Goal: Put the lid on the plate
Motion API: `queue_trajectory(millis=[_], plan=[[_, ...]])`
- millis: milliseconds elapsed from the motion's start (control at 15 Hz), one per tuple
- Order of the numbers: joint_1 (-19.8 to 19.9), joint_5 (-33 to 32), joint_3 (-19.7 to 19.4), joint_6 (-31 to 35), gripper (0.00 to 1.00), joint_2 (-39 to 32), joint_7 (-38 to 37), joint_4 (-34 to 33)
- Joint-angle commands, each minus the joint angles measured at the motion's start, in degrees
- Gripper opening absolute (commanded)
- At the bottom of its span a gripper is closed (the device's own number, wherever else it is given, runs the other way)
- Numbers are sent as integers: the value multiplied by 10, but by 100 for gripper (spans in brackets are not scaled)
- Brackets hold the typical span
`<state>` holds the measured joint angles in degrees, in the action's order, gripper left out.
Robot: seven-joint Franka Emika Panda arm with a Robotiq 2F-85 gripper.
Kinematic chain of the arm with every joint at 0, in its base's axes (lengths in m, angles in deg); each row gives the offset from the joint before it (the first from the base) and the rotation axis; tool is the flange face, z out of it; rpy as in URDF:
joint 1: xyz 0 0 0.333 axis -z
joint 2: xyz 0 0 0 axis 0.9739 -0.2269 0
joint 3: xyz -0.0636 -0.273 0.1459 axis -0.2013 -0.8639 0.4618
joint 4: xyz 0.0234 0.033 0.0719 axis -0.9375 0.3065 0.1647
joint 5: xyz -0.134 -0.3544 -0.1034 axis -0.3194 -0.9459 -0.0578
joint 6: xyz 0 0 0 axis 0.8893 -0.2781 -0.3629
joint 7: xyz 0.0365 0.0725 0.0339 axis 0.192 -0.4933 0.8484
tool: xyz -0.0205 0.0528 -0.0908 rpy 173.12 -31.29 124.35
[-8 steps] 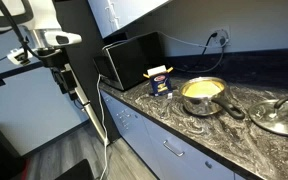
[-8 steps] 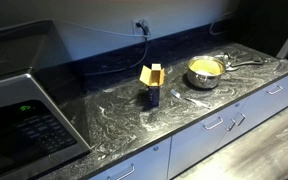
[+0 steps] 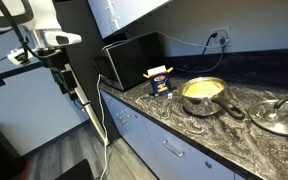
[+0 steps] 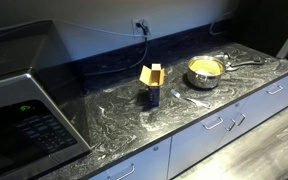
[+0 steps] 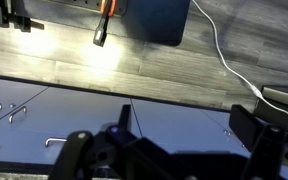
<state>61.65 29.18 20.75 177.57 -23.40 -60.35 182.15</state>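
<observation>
We see the lid (image 3: 280, 114) lying flat on the counter (image 3: 176, 118). It is near the pot (image 3: 203, 92) (the silver one with the black handle) but not on it. A blue and yellow box (image 3: 160, 82) stands between the pot and the microwave (image 3: 130, 58). The arm (image 3: 44, 35) is off past the end of the counter, well apart from the lid. In the wrist view the gripper (image 5: 174, 150) has its fingers (image 5: 81, 150) spread wide, with nothing in them. Past it we see drawers (image 5: 44, 115) and the wood floor (image 5: 84, 60).
</observation>
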Motion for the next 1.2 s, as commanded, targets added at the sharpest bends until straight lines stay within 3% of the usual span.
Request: queue_trajectory(millis=[0, 267, 667, 1133], plan=[[12, -11, 11, -1, 100, 5, -4, -4], [37, -65, 9, -6, 100, 19, -12, -26], [111, -152, -27, 12, 100, 9, -1, -92], [170, -231, -79, 132, 100, -75, 17, -160]])
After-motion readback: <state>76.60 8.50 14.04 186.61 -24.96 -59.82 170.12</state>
